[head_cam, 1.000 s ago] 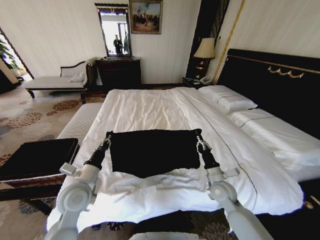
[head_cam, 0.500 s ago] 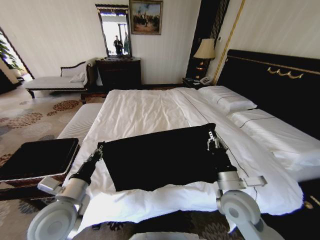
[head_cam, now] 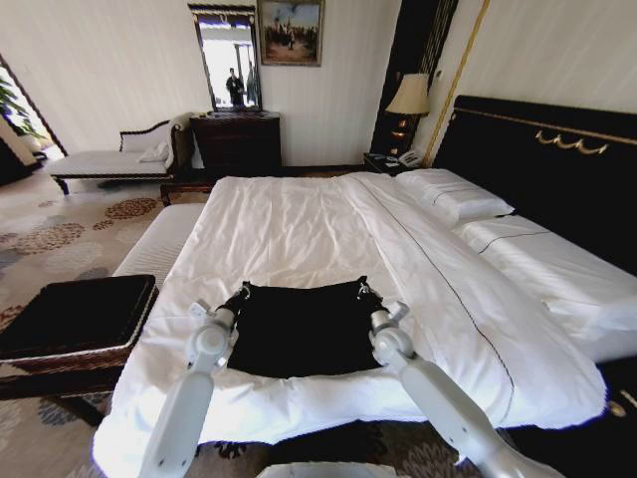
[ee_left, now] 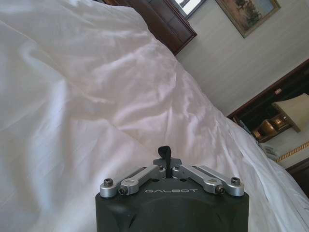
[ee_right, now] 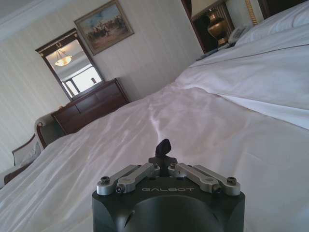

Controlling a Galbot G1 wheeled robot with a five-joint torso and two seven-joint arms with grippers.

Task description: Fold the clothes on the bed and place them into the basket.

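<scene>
The T-shirt (head_cam: pixel 302 327) lies on the near part of the bed (head_cam: pixel 299 224), spread as a dark, roughly square patch on the white cover, with no lettering showing from the head view. Its shape is more compact than a shirt laid out flat, so the folding looks to be under way, not finished; I cannot tell how many layers it has.

The left gripper (head_cam: pixel 240 293) is at the shirt's far left corner and the right gripper (head_cam: pixel 362 289) at its far right corner, both arms reaching forward from the near edge of the bed. In each wrist view the fingers are drawn tight together on a small tuft of black cloth that sticks up between the tips, at the left gripper (ee_left: pixel 165 155) and at the right gripper (ee_right: pixel 163 146). So both are pinching the shirt's far edge.

The basket (head_cam: pixel 75 317) stands on a dark wooden bench to the left of the bed, near the bed's near left corner and well apart from the shirt. Its dark inside looks empty as far as the head view shows; nothing lies in it that I can make out.

What is left, by my judgement: finishing the fold, then carrying the shirt over to the basket and setting it inside
</scene>
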